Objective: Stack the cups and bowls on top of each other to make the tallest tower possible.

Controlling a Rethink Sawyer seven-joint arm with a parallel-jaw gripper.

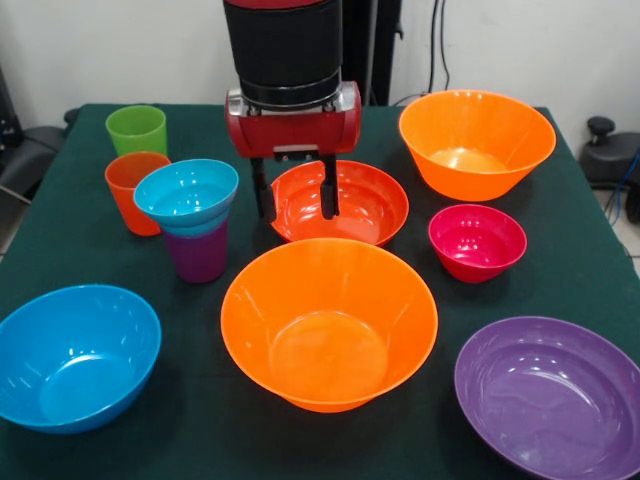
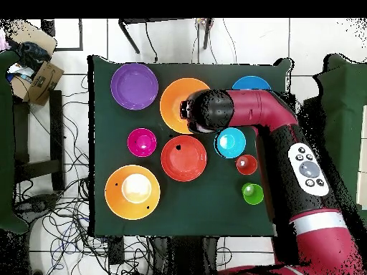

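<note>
Bowls and cups are spread apart on the green table [image 1: 70, 260], presumably so each can be gripped singly. Taken left to right in the front view: the large blue bowl [image 1: 72, 355] sits at the near left; behind it the green cup [image 1: 137, 128] and orange cup [image 1: 130, 190] stand just beside each other; next, the tower [image 1: 190, 215] is begun — a teal bowl seated on the purple cup. At centre, one orange bowl [image 1: 328, 322] lies near, the red-orange bowl [image 1: 340, 203] behind it. The gripper [image 1: 295, 203] hangs empty with fingers parted, in front of that bowl's left side. Further right are the magenta bowl [image 1: 477, 241], the second orange bowl [image 1: 476, 142] and the purple bowl [image 1: 550, 395].

From overhead the fingers are hidden by the arm [image 2: 251, 114] and the purple cup is hidden under the teal bowl; only the front view shows them.
</note>
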